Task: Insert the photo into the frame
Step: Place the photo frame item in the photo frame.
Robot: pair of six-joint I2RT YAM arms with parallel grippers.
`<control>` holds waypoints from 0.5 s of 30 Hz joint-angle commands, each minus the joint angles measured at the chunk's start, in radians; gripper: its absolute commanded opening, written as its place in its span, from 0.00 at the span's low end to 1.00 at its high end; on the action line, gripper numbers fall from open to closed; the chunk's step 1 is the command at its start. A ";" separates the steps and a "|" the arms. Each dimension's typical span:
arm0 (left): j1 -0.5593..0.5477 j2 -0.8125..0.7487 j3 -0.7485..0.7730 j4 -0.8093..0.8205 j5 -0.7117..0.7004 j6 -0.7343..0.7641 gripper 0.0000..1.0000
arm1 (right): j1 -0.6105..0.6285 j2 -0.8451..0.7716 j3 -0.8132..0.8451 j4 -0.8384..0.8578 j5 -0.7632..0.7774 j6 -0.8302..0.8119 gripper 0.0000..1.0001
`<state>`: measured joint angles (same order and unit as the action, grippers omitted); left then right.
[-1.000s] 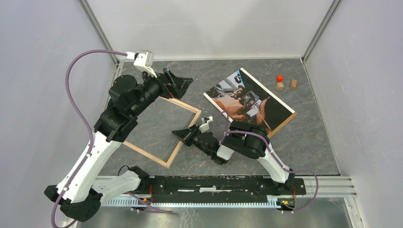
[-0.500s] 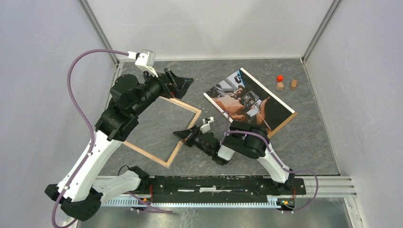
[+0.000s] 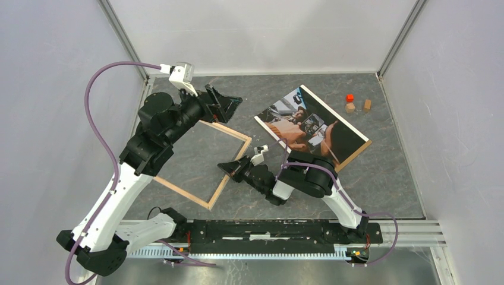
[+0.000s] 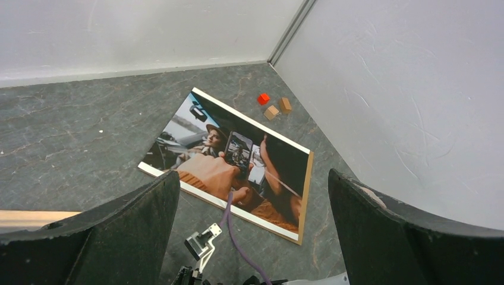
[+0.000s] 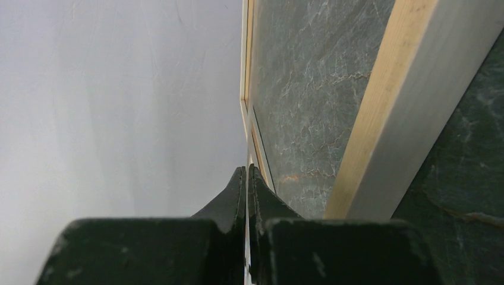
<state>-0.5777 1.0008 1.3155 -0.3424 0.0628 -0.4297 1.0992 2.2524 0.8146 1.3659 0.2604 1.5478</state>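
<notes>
**Frame being squared up, photo not yet touched**

The right fingers (image 5: 238,199) are pressed flat together with a thin pale strip visible between them. Their tips sit low at the right-hand rail of the frame (image 3: 181,192) (whether they touch it cannot be told). The left fingers (image 4: 136,214) stand wide apart and hold nothing, hovering over the frame's far corner.

The frame lies pale-wood side up on the surface (image 3: 386,178), in front of the left arm. The photo (image 3: 303,124) lies face up well apart from it, toward the far right, with a brown edge showing along its near side.

The step in hand looks like positioning the frame, so the transfer itself has not started. The next move probably calls for getting a finger under an edge of the flat print, then carrying it over level and aligned with the rails.
</notes>
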 commanded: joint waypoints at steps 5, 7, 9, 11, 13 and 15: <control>0.007 -0.010 -0.001 0.037 0.021 -0.038 1.00 | -0.029 0.009 -0.002 0.007 0.047 -0.019 0.00; 0.006 -0.011 0.000 0.037 0.021 -0.038 1.00 | -0.030 0.016 0.002 0.009 0.048 -0.022 0.00; 0.007 -0.011 -0.003 0.040 0.024 -0.039 1.00 | -0.030 0.021 0.008 0.012 0.048 -0.025 0.00; 0.008 -0.008 -0.004 0.040 0.028 -0.042 1.00 | -0.031 0.024 0.015 0.009 0.045 -0.030 0.00; 0.008 -0.006 -0.004 0.041 0.029 -0.044 1.00 | -0.030 0.024 0.020 -0.001 0.044 -0.032 0.01; 0.010 -0.006 -0.004 0.041 0.030 -0.044 1.00 | -0.029 0.022 0.021 -0.005 0.043 -0.033 0.03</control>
<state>-0.5770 1.0008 1.3144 -0.3420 0.0643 -0.4324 1.0908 2.2551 0.8169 1.3571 0.2630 1.5101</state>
